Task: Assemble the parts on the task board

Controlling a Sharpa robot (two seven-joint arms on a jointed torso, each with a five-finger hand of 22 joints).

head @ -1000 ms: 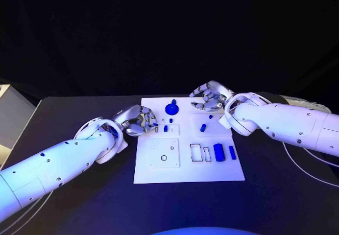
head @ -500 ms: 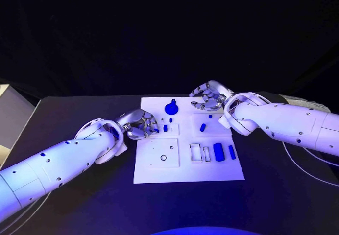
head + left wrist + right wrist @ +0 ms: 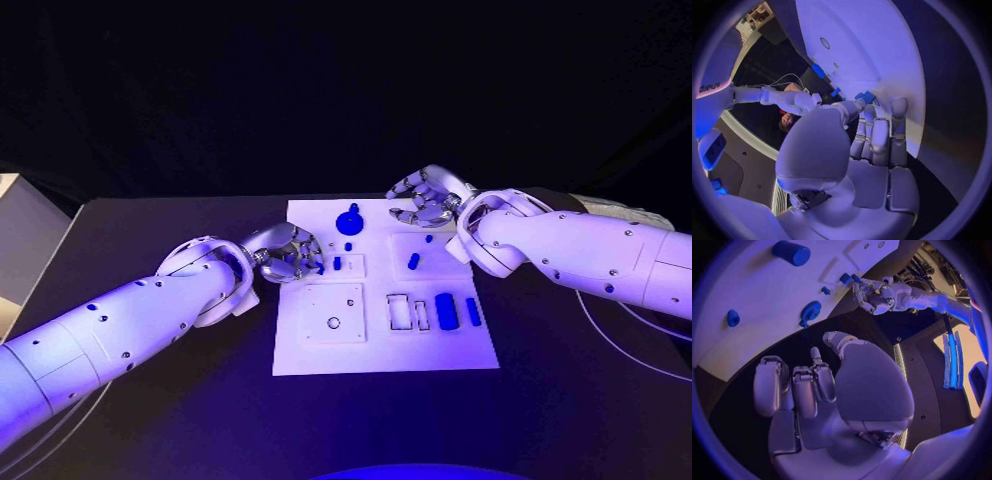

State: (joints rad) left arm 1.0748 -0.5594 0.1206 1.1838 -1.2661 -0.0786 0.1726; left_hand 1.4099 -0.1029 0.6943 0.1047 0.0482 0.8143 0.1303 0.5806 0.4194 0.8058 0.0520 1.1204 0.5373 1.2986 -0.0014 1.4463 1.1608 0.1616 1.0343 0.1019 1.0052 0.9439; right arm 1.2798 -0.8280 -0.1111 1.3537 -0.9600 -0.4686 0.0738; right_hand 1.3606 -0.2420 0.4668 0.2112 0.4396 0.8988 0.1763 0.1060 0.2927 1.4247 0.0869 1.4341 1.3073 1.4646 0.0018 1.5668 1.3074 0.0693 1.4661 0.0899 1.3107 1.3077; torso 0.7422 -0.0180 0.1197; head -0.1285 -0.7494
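Observation:
The white task board lies mid-table. On it are a blue round knob, short blue pegs, a blue block and a slim blue bar. My left hand hovers at the board's left edge, fingers curled. It pinches a small blue part at its fingertips. My right hand sits at the board's far right corner with its fingers curled in on nothing. The right wrist view shows the knob, a blue cylinder and my left hand.
A square white plate with a hole and two white frames sit in the board's near half. A pale box stands at the table's left edge. Cables trail over the table on the right.
My left hand has shifted slightly toward the near side along the board's left edge, the blue part still in it. The right hand has stayed put.

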